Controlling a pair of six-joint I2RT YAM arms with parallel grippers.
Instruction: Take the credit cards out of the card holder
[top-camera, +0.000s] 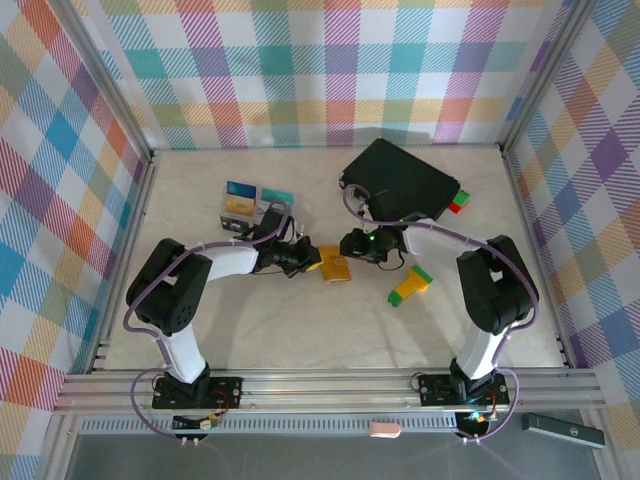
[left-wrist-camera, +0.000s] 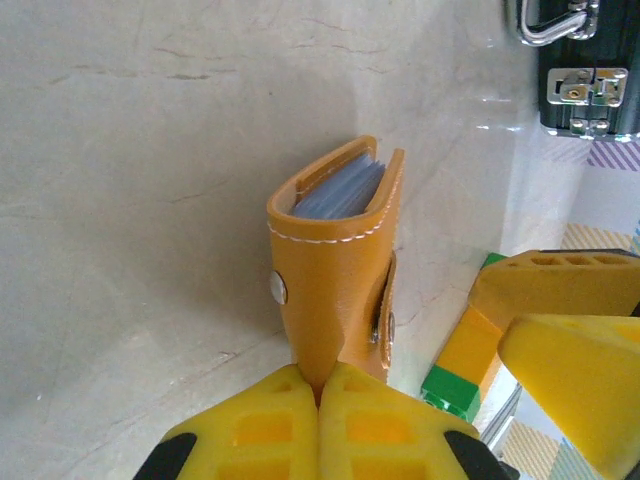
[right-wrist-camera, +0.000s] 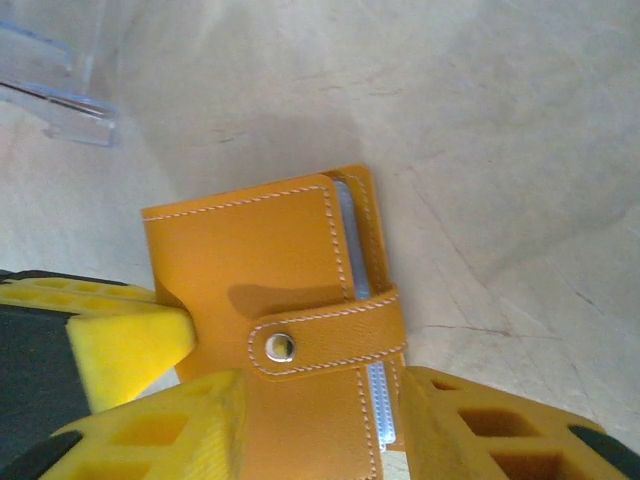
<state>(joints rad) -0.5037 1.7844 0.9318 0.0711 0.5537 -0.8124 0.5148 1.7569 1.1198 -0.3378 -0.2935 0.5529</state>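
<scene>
Against beige tabletop (top-camera: 300, 330), the left gripper (left-wrist-camera: 318, 395) clamps the card holder (left-wrist-camera: 335, 270), the right gripper (right-wrist-camera: 320, 425) spread loose around it.

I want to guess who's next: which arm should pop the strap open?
Right, probably: the right gripper, open, straddles the holder at the snapped strap; the left gripper is shut on the holder.

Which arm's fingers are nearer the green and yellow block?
Right. The right fingers straddle the holder from its block side, just left of the block. The left fingers pinch the holder's opposite edge, farther from the block.
</scene>
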